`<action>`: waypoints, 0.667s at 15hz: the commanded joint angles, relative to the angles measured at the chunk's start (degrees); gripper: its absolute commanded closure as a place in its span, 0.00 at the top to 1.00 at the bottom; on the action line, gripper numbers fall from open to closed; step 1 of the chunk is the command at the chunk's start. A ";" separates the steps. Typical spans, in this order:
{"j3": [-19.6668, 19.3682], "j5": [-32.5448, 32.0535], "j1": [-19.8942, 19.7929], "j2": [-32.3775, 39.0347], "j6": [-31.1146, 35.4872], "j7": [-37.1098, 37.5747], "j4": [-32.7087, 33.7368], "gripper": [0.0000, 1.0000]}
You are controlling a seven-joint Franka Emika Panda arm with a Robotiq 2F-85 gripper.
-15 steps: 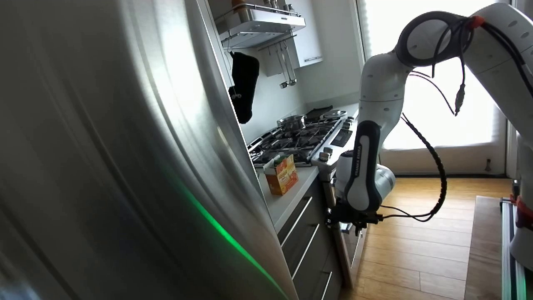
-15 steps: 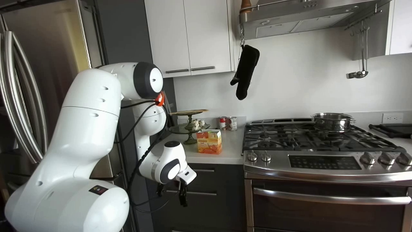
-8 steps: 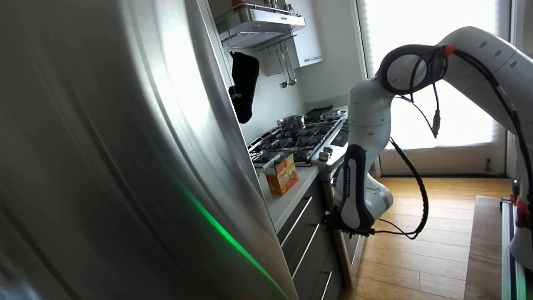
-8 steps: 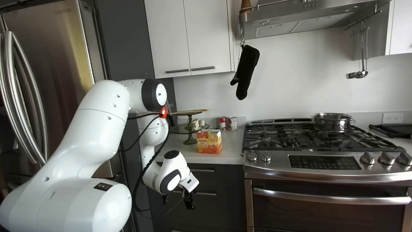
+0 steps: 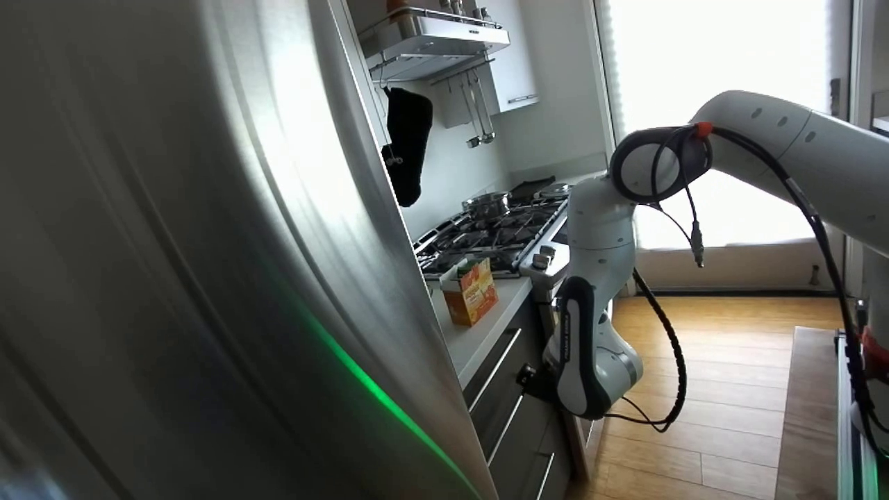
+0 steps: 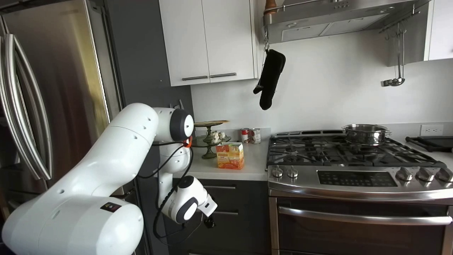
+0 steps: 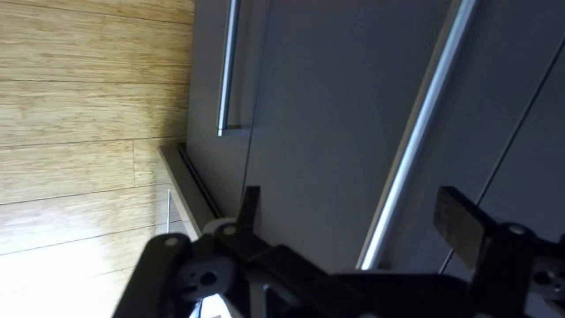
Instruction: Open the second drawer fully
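The second drawer is shut, its dark-grey front (image 7: 326, 132) flush with the fronts around it. Its inside is hidden. Its silver bar handle (image 7: 415, 137) runs diagonally through the wrist view, in the gap between my fingers. The drawer front shows in both exterior views (image 5: 528, 434) (image 6: 247, 230), with its handle (image 6: 226, 213) partly behind the arm. My gripper (image 7: 348, 194) is open and empty. Its fingers are spread to either side of the handle, and I see no contact. In an exterior view the gripper (image 5: 533, 382) is close to the drawer front, by the handle's upper end.
The top drawer's handle (image 5: 494, 371) is above and the bottom drawer's handle (image 7: 227, 70) below. The oven door handle (image 6: 364, 216) sticks out beside the drawers. An orange box (image 6: 230, 156) stands on the counter. The steel fridge (image 5: 243, 278) is at the drawers' other side.
The arm has lowered and moved toward the drawers. The gripper has come down and forward to near the second drawer's handle. The drawers have not moved.
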 commanded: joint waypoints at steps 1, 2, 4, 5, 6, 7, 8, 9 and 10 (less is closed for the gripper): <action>2.18 0.62 -1.98 1.14 0.65 -1.79 1.31 1.00; 2.67 0.22 -2.63 1.97 0.95 -1.75 2.21 1.00; 2.96 -0.20 -3.26 2.73 1.08 -1.73 3.03 1.00; 3.00 -0.29 -3.35 2.80 1.08 -1.74 3.13 1.00; 2.51 0.71 -2.89 3.01 0.05 -1.92 3.67 1.00; 2.40 1.39 -2.89 3.61 -0.46 -1.86 4.73 1.00; 2.36 1.60 -3.03 3.98 -1.07 -1.93 5.39 1.00; 2.34 1.60 -3.19 4.54 -1.14 -1.95 6.23 1.00; 2.44 1.40 -3.35 5.03 -0.81 -1.97 6.90 1.00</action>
